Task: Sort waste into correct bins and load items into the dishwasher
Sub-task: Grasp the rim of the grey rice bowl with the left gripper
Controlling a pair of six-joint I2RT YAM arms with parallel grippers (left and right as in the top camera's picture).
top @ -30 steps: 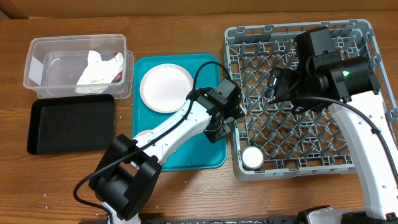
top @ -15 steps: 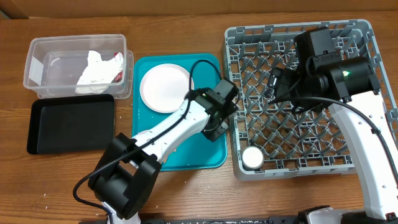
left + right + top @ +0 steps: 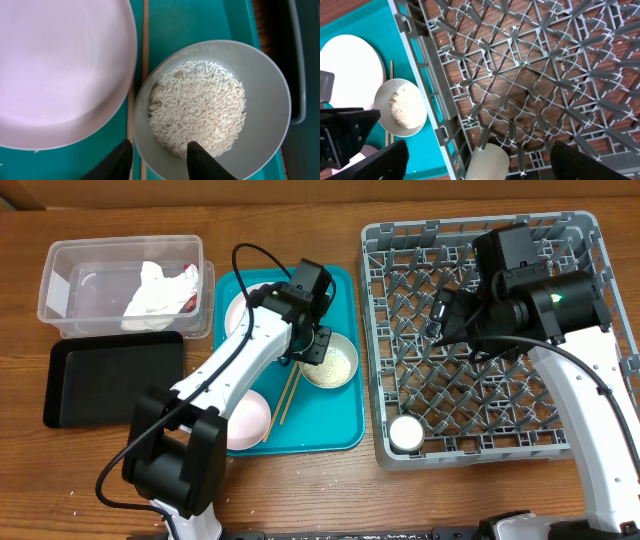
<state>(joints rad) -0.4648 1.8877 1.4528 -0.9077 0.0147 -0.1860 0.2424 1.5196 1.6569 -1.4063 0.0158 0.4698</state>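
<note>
While hanging over the teal tray [image 3: 330, 422], straddles the rim of the bowl [image 3: 270, 75] with the left claw [image 3: 159, 146]; fingers [image 3: 201, 161] parted, one outside the rim by the chopsticks [image 3: 145, 30], one over the rice [image 3: 200, 100], gripping nothing; cannot tell whether touching. Chopsticks just left of the bowl; white plate [image 3: 238, 310] far-left under the arm; pink plate [image 3: 245, 422] at the near-left corner. Holds the right claw [image 3: 479, 147] wide and empty above the rack [image 3: 440, 400], with the cup [image 3: 406, 433] in its near-left corner. At the far left of the table [image 3: 300, 490], tub [image 3: 95, 280] with napkin [image 3: 150, 290] and wrapper [image 3: 187, 301] inside; black tray [image 3: 110, 385] just near it.
</note>
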